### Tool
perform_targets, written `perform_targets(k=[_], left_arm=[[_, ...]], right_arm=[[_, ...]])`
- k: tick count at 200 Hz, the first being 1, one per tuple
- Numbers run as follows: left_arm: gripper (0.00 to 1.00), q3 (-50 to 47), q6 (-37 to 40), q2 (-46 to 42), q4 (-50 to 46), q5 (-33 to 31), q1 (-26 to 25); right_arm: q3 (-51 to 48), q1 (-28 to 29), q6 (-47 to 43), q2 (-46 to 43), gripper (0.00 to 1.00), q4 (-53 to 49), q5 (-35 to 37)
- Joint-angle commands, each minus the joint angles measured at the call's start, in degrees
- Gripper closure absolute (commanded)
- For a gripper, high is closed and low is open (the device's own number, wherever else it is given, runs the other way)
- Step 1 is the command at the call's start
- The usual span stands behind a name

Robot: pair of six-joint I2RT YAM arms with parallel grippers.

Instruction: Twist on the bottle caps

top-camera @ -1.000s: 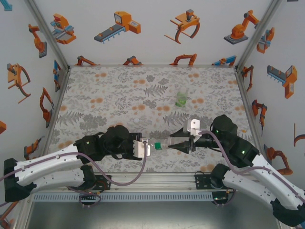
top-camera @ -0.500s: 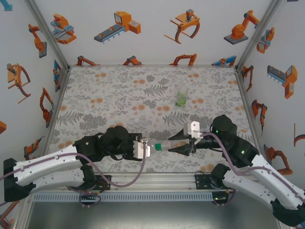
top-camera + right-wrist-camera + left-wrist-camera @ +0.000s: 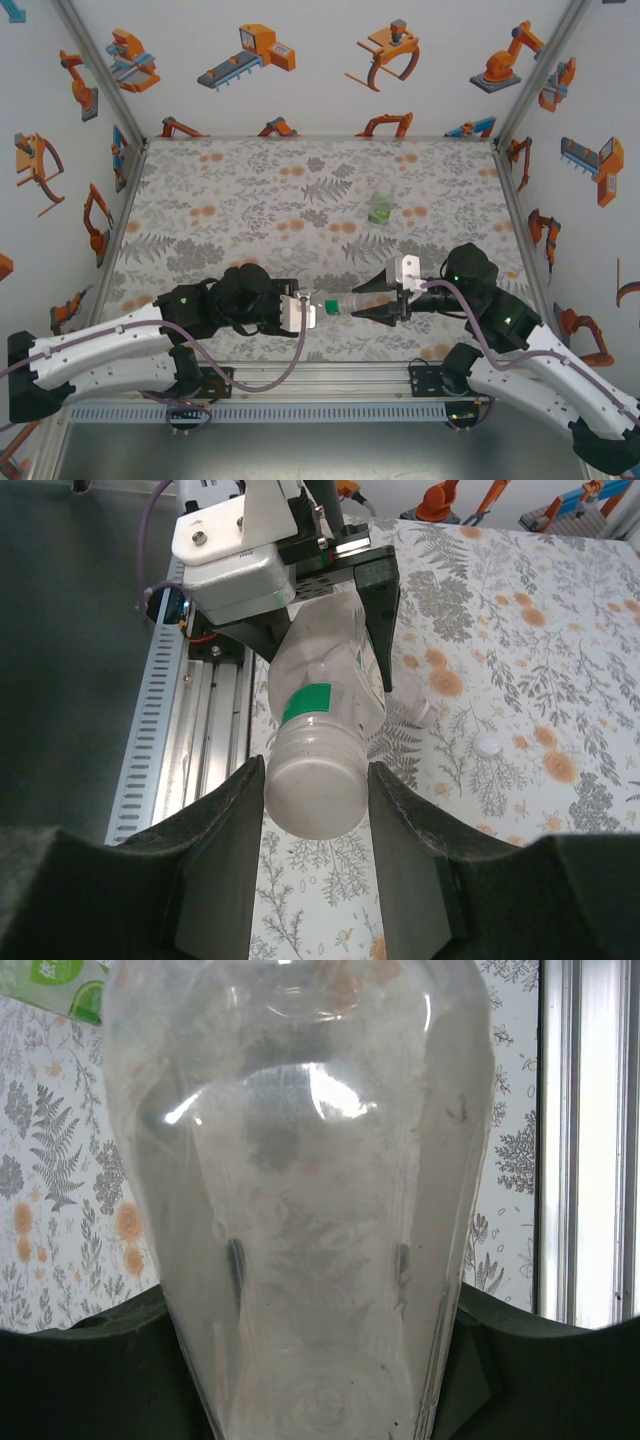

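The top camera looks down from above and behind the 2 arms (image 3: 110, 350), taking in the whole bench (image 3: 250, 200). The left wrist camera sits right against the clear bottle (image 3: 300, 1210), with bench and rail (image 3: 590, 1140) behind. The right wrist camera looks between its own fingers (image 3: 215, 870) along the bottle toward the left hand (image 3: 325, 620). All 3 views share that bottle.

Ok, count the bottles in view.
2. The banded bottle is gripped by both arms' jaws near the front edge; the green bottle sits farther back on the table. Another may be hidden.
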Motion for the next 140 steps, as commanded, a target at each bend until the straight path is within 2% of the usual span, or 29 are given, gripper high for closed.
perform_targets(k=[1, 29, 50, 71, 97, 123, 140], left_arm=[[1.00, 2.5, -0.8, 0.6, 4.8, 2.2, -0.4], [1.00, 2.1, -1.1, 0.4, 7.1, 1.6, -0.4], [1.00, 1.6, -1.4, -0.3, 8.9, 0.7, -0.4], [1.00, 0.0, -2.1, -1.6, 12.1, -0.2, -0.4], [1.00, -1.1, -2.8, -2.0, 14.8, -1.7, -0.4], [1.00, -0.8, -3.9, -0.8, 15.2, -3.3, -0.4], [1.00, -1.2, -4.9, -0.7, 16.0, -3.6, -0.5]], right_arm=[[-1.1, 0.6, 3.7, 0.9, 1.00, 2.8, 0.5], [-1.7, 0.6, 13.8, 1.3, 1.00, 5.5, 4.7], [-1.7, 0.6, 24.9, 1.3, 1.00, 6.1, 9.7], [-2.5, 0.7, 41.5, 0.6, 1.00, 5.0, 19.0], [-2.6, 0.7, 62.8, 0.6, 1.00, -3.3, 30.7], [-3.5, 0.6, 84.0, 1.4, 1.00, -12.6, 36.3], [-5.7, 0.7, 96.6, 1.8, 1.00, -12.6, 35.2]])
